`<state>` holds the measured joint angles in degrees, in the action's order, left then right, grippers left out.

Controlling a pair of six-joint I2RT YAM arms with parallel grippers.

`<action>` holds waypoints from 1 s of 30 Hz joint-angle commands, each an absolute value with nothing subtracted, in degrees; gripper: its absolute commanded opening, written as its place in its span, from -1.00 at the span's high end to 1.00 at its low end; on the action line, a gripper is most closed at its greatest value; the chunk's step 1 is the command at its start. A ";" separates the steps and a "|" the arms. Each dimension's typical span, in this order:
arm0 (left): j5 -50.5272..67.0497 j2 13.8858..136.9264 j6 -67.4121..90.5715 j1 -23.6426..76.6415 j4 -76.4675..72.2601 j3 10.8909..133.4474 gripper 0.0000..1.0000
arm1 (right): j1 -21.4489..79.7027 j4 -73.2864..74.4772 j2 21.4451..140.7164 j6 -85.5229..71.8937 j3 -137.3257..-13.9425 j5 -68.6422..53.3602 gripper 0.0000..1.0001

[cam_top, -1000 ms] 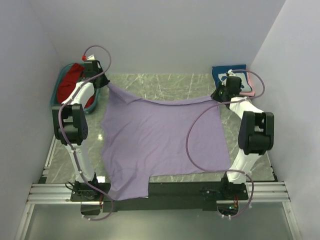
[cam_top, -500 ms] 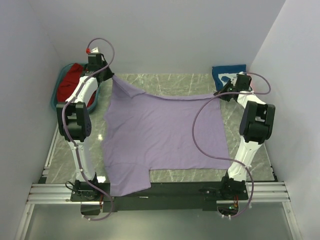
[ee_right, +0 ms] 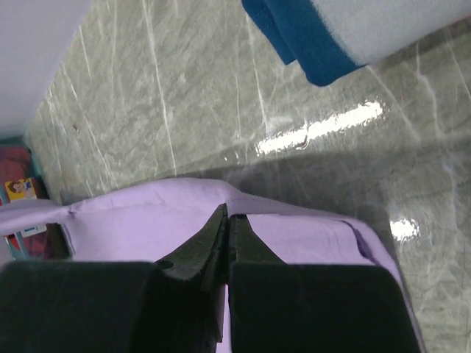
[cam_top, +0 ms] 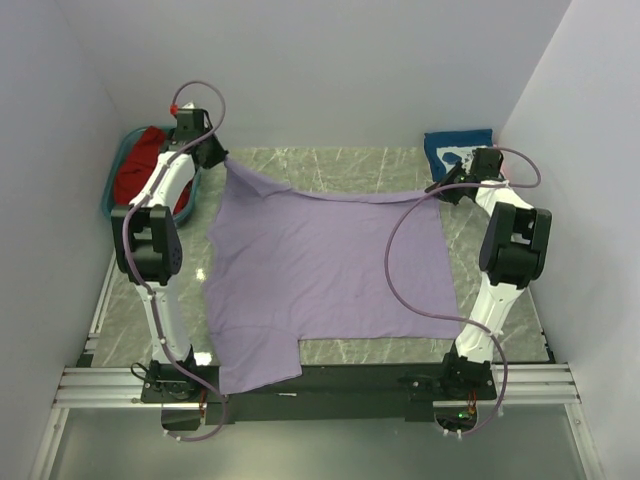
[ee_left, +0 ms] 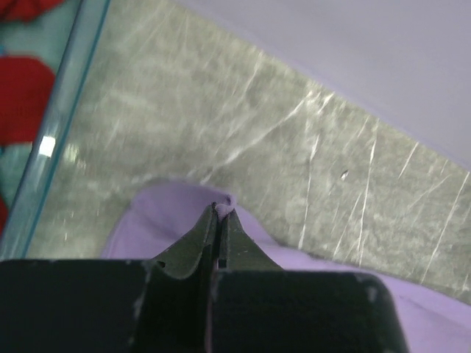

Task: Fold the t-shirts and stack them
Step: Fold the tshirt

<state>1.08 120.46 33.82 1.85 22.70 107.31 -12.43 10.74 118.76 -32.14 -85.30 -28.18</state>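
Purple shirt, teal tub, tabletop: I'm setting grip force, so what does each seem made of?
Purple shirt: soft matte knit cloth; it drapes and creases. Teal tub: likely plastic, with a smooth, slightly translucent wall. Tabletop: glossy and veined like marble; glare shows polish, but stone or laminate cannot be told.

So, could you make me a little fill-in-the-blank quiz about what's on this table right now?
1. The left gripper and the right gripper are both ____ on the far edge of the purple shirt.
2. The red shirt lies in the teal tub at the far ____ corner of the table.
3. The navy shirt lies at the table's far ____ corner.

Missing words: shut; left; right.
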 commanded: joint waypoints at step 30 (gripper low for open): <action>0.18 82.62 46.05 1.67 39.63 77.79 0.99 | -12.83 23.37 103.54 -29.89 -79.01 -24.26 1.00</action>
